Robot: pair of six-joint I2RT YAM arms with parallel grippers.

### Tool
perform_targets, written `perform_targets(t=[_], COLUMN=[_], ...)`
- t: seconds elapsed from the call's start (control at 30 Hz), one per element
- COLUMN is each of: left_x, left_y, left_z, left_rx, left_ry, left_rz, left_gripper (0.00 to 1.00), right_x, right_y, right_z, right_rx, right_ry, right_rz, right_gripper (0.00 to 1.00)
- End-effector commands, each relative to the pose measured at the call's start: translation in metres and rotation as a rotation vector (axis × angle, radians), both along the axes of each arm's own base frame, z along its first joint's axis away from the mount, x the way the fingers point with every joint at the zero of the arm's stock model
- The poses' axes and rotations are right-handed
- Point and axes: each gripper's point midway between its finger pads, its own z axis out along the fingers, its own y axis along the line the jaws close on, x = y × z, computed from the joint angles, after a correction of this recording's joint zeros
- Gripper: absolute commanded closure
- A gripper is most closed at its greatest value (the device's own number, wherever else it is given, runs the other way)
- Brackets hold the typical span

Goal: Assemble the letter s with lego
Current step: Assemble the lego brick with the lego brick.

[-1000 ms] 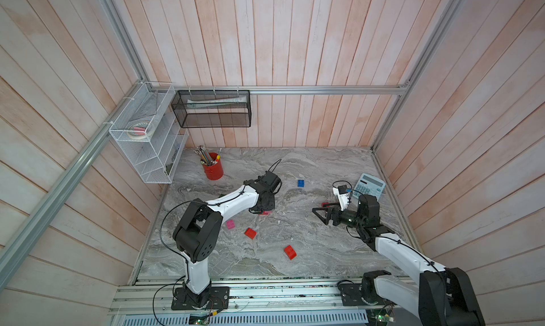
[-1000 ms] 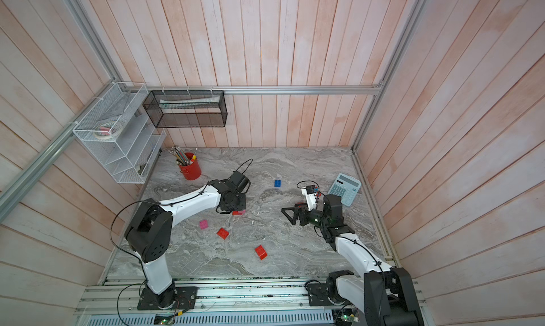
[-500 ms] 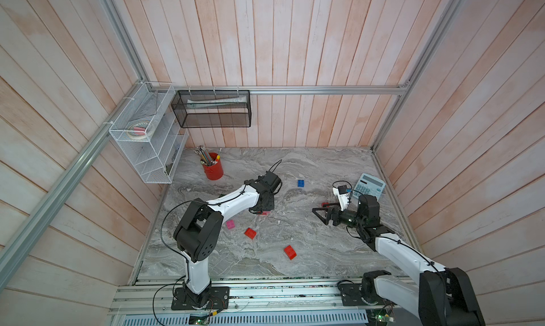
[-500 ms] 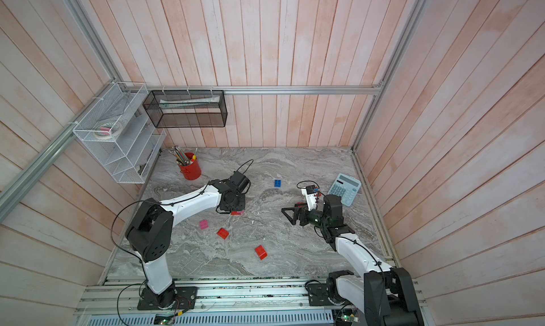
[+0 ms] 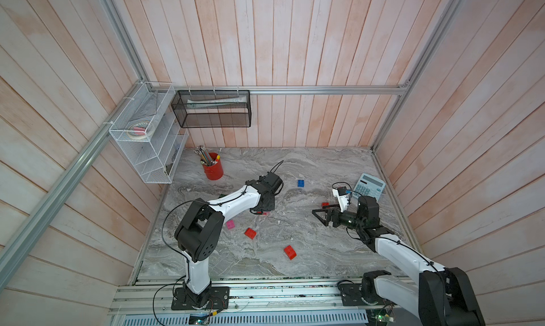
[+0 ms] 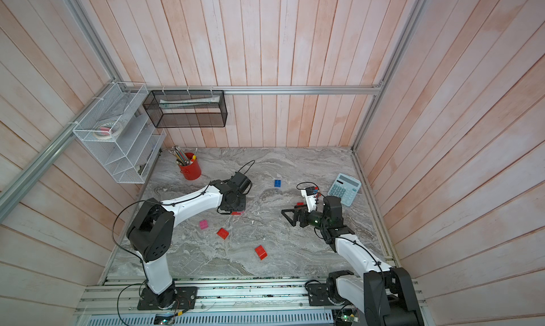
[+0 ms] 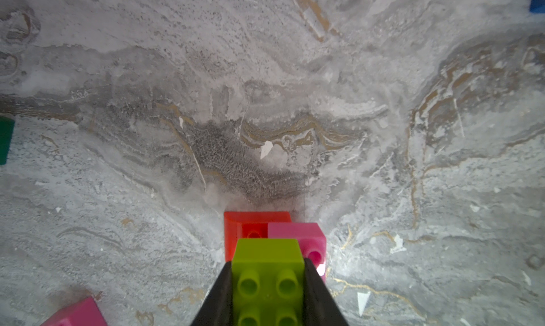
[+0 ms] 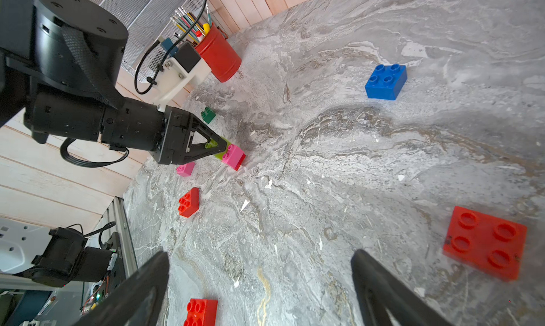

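- Lego cluster (image 5: 262, 212) is three pieces so far: a lime green brick (image 7: 267, 250), a pink brick (image 7: 298, 234) and a red brick (image 7: 236, 230), joined. It sits just left of centre and below the middle of the frame in both top views, low over the marble table (image 5: 309, 162). I cannot tell whether it rests on the table.
- Holding it, the left gripper (image 7: 267, 264) is clamped on the lime green brick, jaws pressed to both sides. The pink and red pieces stick out past its tips.
- Right of centre, the right gripper (image 8: 259, 253) is spread wide and empty, well apart from the cluster.
- Unused pieces lie scattered:
  - blue brick (image 5: 300, 183), above centre
  - loose pink brick (image 5: 230, 224), upper loose red brick (image 5: 250, 233) and lower loose red brick (image 5: 290, 252), lower left of centre
  - dark green brick (image 8: 208, 114), beyond the left arm
  - red plate (image 8: 485, 242), beside the right gripper
- Progress, as I judge it, is early. No S is readable and most bricks remain to be added.
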Motion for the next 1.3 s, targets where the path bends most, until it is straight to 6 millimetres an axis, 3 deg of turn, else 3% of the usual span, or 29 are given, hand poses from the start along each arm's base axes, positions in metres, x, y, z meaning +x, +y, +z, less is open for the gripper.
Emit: perform_targets(t=[0.0, 0.33, 0.73, 1.03, 1.27], left_x=[-0.012, 0.006, 0.011, 0.009, -0.005], left_y=[0.019, 0.004, -0.001, -0.002, 0.016], left_z=[-0.027, 0.011, 0.02, 0.049, 0.068], left_rx=[0.102, 0.036, 0.011, -0.025, -0.059], left_ry=[0.076, -0.008, -0.02, -0.05, -0.05], left_rz=[-0.001, -0.01, -0.03, -0.083, -0.078], left_gripper=[0.74, 0.65, 0.55, 0.33, 0.23], right_x=[-0.004, -0.003, -0.003, 0.0, -0.002], right_y=[0.003, 0.004, 0.003, 0.005, 0.011], right_z=[0.002, 0.004, 0.008, 0.017, 0.03], right_rx=[0.006, 0.005, 0.001, 0.004, -0.003], right_ry=[-0.01, -0.015, -0.024, -0.048, -0.086], right_rz=[0.023, 0.027, 0.029, 0.042, 0.063], right_gripper=[0.02, 0.02, 0.02, 0.02, 0.02])
